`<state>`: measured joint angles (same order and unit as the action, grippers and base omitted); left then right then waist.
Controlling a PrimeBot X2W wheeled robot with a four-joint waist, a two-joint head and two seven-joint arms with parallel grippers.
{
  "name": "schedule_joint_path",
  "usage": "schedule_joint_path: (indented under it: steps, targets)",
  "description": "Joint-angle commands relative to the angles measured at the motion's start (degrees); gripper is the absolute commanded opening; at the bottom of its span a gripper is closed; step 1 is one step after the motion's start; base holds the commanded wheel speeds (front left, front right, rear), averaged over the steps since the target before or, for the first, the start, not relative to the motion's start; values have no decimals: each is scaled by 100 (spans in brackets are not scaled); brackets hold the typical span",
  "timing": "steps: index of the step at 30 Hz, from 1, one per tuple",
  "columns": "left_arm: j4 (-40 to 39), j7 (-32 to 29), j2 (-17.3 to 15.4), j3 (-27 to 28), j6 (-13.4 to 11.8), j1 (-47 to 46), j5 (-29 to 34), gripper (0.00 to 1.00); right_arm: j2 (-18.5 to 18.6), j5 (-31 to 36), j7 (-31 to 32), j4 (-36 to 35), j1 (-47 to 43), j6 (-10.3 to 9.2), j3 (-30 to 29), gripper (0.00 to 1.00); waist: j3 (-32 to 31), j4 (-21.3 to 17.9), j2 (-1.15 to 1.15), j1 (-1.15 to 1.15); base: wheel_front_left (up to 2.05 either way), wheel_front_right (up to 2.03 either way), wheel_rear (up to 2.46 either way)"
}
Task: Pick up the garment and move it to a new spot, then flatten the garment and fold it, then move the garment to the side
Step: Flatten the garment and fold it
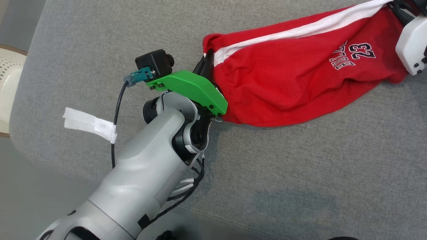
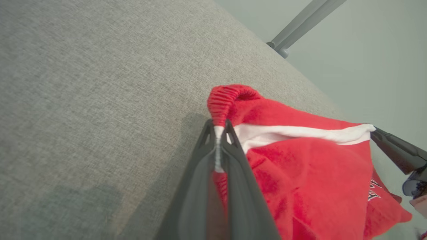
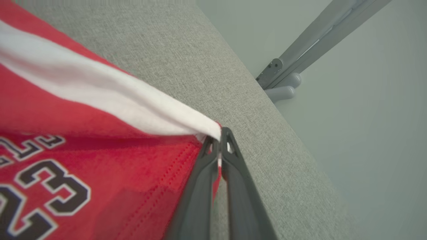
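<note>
The garment (image 1: pixel 300 83) is a pair of red shorts with a white stripe along one side. On the red cloth there is a number "23" (image 1: pixel 362 50) in black with a white outline. Beside it stands a curved row of letters that seems to read "BULLS", but a fold hides part of it. In the head view this print is turned on its side, with the tops of the characters facing toward the robot's left. In the right wrist view the "23" (image 3: pixel 50 190) is clear, and the letters are cut by the picture's edge.

The garment is stretched between the two grippers above a grey upholstered surface (image 1: pixel 300 173). Its long axis runs from the middle of the head view up to the upper right corner. The ribbed waistband (image 2: pixel 222 100) points to the robot's left, and the hem end points to the right. The lower edge hangs down and rests on the grey surface.

The left gripper (image 2: pixel 218 126) is closed narrowly on the waistband edge, at the white stripe. The right gripper (image 3: pixel 220 134) is closed tightly on the far corner of the white stripe.
</note>
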<state>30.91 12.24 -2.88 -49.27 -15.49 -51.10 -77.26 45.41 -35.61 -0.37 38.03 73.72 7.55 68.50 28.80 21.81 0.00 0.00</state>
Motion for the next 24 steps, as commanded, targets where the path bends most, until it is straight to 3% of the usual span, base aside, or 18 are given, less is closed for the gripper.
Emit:
schedule_joint_path:
  steps: [1,2,3,4,11,15,20,21,24]
  targets:
    - [131,42,-5,-134,-26,-140,-39,18,-67,-56,-105,119,85,-13,41,100,-17,-53,0,0,0,0,0]
    - [218,44,-8,-215,-38,-173,-69,40,-118,-79,-152,185,95,-12,81,100,-32,-84,0,0,0,0,0]
    - [279,51,-8,-292,-34,-193,-93,55,-157,-78,-197,230,112,-13,125,100,-50,-114,0,0,0,0,0]
    - [345,61,-5,-361,-19,-219,-107,100,-200,-110,-265,262,133,-13,136,100,-74,-150,0,0,0,0,0]
    - [584,172,-62,-501,59,-147,29,100,-399,-346,-849,264,78,-13,99,100,-353,-424,0,0,0,0,0]
    - [483,290,-388,-306,-58,62,513,100,-601,-573,-1203,300,-261,-12,-253,100,-598,-690,0,0,0,0,0]
    - [-658,289,-745,835,-397,854,2091,100,-838,-506,-1459,393,-884,-12,-1008,100,-838,-965,0,0,0,0,0]
    - [-1188,292,-830,1201,-473,1344,2708,100,-968,-334,-1482,376,-1201,-12,-1449,100,-930,-1044,0,0,0,0,0]
    - [-1827,293,-874,1591,-465,2116,3492,100,-1146,110,-1480,96,-1831,-12,-2451,100,-1062,-1132,0,0,0,0,0]
